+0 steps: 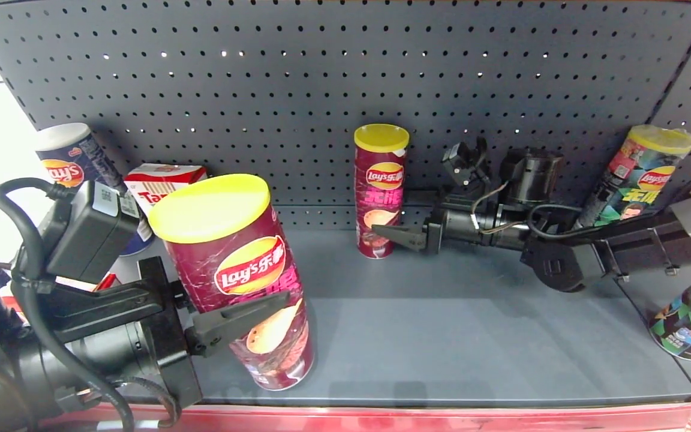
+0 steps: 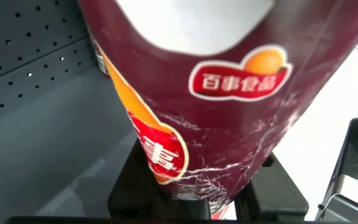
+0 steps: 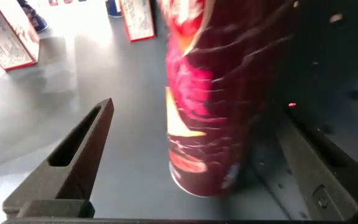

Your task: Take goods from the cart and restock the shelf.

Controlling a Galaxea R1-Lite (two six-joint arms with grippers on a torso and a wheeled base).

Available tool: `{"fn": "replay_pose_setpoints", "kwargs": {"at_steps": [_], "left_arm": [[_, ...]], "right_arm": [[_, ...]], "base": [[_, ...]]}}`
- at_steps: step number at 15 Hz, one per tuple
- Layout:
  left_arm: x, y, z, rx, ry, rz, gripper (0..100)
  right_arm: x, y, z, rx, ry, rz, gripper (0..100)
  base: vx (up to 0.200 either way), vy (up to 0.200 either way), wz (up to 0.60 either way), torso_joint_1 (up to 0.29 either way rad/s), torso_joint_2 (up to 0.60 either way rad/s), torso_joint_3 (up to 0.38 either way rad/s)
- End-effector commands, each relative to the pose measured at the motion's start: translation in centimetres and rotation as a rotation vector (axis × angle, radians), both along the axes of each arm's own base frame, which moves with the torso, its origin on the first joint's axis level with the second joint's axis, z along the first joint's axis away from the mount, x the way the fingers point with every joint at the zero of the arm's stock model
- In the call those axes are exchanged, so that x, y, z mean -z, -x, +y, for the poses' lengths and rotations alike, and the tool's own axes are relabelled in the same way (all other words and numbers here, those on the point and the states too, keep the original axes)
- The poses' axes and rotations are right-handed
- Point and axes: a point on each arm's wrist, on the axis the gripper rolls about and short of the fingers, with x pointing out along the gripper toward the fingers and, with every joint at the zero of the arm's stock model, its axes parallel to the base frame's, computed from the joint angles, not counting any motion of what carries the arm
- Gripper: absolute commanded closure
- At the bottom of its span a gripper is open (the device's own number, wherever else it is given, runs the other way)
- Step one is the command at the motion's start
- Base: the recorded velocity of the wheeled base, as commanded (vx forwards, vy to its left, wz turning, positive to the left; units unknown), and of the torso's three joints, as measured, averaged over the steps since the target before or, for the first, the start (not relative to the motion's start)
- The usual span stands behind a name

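Left pincer (image 1: 243, 312) is clamped on the maroon cardboard crisp tube with the yellow plastic lid (image 1: 231, 264), gripping it mid-body. The tube sits at the front left of the grey metal shelf (image 1: 441, 324), tilted a touch, its base close to the red front lip (image 1: 381, 417). Whether it rests on the shelf or hangs just above, I can't tell.

Over at the back, the right pincer (image 1: 390, 231) stands wide around the second maroon tube (image 1: 379, 180), with gaps on both sides. That one is upright, just in front of the dark perforated back panel (image 1: 321, 72).

These tubes look light and stiff, with a glossy wrap that may slip. They're tall and tippy, so a low-to-middle hold with modest squeeze seems best, since cardboard dents.

There's plenty of bare shelf between the two tubes. The left corner is crowded by a blue tube (image 1: 72, 159) and a red-and-white carton (image 1: 162, 183), and a green-patterned tube (image 1: 645, 174) leans at the right.
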Motion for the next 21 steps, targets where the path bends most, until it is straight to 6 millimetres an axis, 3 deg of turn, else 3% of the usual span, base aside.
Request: {"fn": "replay_pose_setpoints", "kwargs": {"at_steps": [1,10,17,21], "left_arm": [[0.1,0.0,0.0,-0.002,-0.001,0.002,100],[0.2,0.0,0.0,0.000,-0.004,0.003,100],[0.2,0.0,0.0,-0.002,-0.004,0.007,100],[0.5,0.1,0.1,-0.002,-0.009,0.015,100]], "right_arm": [[0.7,-0.1,0.5,-0.011,0.007,0.015,0],[1.0,1.0,1.0,-0.032,0.013,0.019,0],[3.1,-1.9,2.3,-0.029,0.016,0.026,0],[3.3,-2.8,3.2,-0.038,0.007,0.013,0]], "base": [[0.000,0.000,0.00,0.000,0.00,0.000],[0.000,0.000,0.00,0.000,0.00,0.000],[0.000,0.000,0.00,0.000,0.00,0.000],[0.000,0.000,0.00,0.000,0.00,0.000]]}}
